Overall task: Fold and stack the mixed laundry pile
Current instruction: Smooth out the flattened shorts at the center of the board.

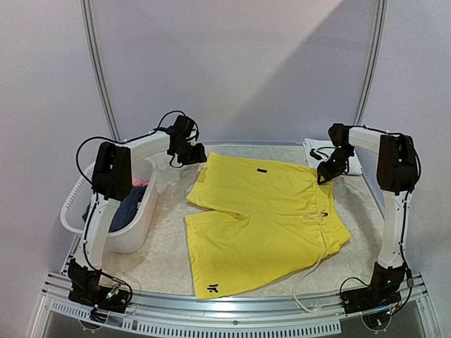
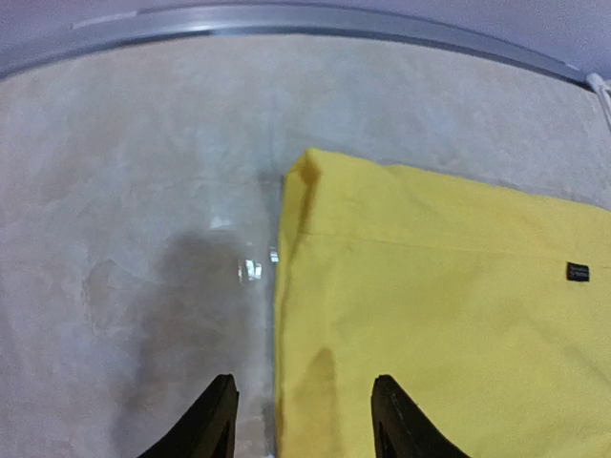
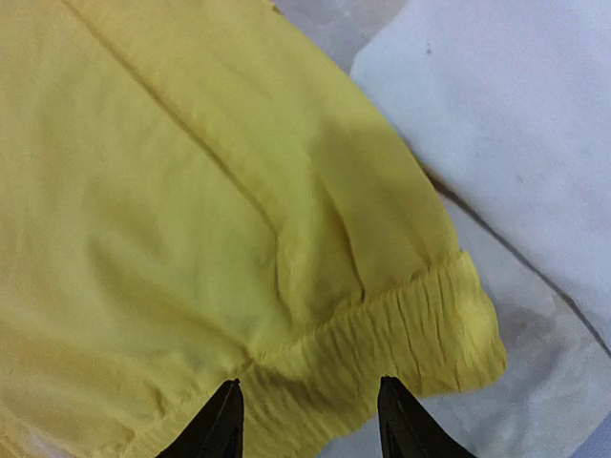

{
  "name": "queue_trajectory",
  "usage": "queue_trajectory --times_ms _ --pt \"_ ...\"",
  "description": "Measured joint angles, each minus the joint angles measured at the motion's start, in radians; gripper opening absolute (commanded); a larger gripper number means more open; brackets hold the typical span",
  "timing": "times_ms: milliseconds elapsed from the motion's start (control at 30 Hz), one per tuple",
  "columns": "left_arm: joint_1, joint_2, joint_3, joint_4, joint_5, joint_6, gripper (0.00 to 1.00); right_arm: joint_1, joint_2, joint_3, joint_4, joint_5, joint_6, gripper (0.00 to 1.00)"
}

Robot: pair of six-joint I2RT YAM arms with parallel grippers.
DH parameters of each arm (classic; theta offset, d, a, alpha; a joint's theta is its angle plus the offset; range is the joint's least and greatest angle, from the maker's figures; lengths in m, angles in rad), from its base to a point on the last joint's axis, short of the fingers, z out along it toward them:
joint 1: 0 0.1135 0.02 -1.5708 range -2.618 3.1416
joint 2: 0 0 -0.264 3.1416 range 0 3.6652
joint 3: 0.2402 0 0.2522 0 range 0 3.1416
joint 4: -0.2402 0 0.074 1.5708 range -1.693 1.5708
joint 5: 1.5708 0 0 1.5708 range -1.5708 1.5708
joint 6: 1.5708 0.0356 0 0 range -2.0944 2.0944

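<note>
Yellow shorts [image 1: 264, 222] beneath parted fingers [image 2: 212, 420]

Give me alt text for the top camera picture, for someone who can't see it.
Bright yellow drawstring shorts lie spread flat on a pale table, with the left arm and right arm reaching over their far corners, jaws open. A white basket holding dark and pink clothes sits at the left, and a white cloth lies at the far right.
</note>
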Motion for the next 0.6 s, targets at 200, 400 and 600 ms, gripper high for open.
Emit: queue_trajectory --times_ms 200,400,600 --pt "-0.138 -0.288 -0.135 -0.048 -0.053 0.213 0.5 -0.001 -0.286 -0.144 -0.047 0.009 -0.052 0.54" --pt "-0.321 -0.65 -0.377 -0.113 -0.052 0.338 0.49 -0.001 -0.639 -0.434 -0.085 -0.056 -0.213 0.55" --pt "-0.605 -0.853 -0.75 -0.241 -0.117 0.465 0.41 -0.001 -0.84 -0.753 -0.157 -0.079 -0.472 0.47"
